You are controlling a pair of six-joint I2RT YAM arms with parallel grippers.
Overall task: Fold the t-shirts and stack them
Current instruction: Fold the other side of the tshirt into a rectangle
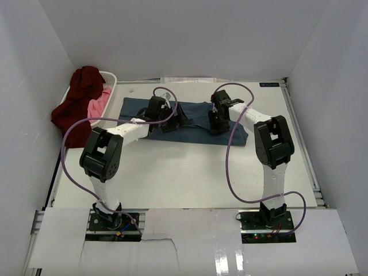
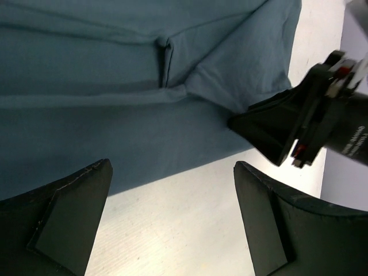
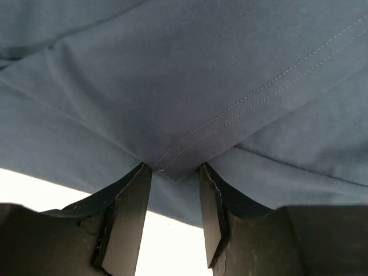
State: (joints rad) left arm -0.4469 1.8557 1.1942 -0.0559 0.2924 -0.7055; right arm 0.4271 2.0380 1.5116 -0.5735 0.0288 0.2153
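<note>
The dusty teal-blue t-shirt (image 1: pixel 135 109) lies folded into a long, narrow strip across the far middle of the bench (image 1: pixel 184 178), its long side running parallel to the far edge. That leaves the bare near half free as folding room.

The right claw (image 3: pixel 173 169) sits low on the shirt's right part. Its fingers (image 3: pixel 129 213) stand partway apart on either side of a small stitched hem fold. The cloth reaches both tips, but bare bench shows in the gap below, so the pictures do not show whether the pinch has bitten. Taking the hem probably gives it a firm doubled edge to lift.

The left claw (image 2: pixel 172 172) hovers just above the shirt's near edge, left of its partner, with its fingers spread as wide as they go and nothing between them. It looks placed to take a matching edge point, so both arms could carry the fold over together.

Well apart, at the far left corner, the dark maroon t-shirt (image 1: pixel 77 100) hangs over the rim of the white basket (image 1: pixel 110 77). The pink t-shirt (image 1: pixel 100 103) lies bunched inside. Both are unfolded.
</note>
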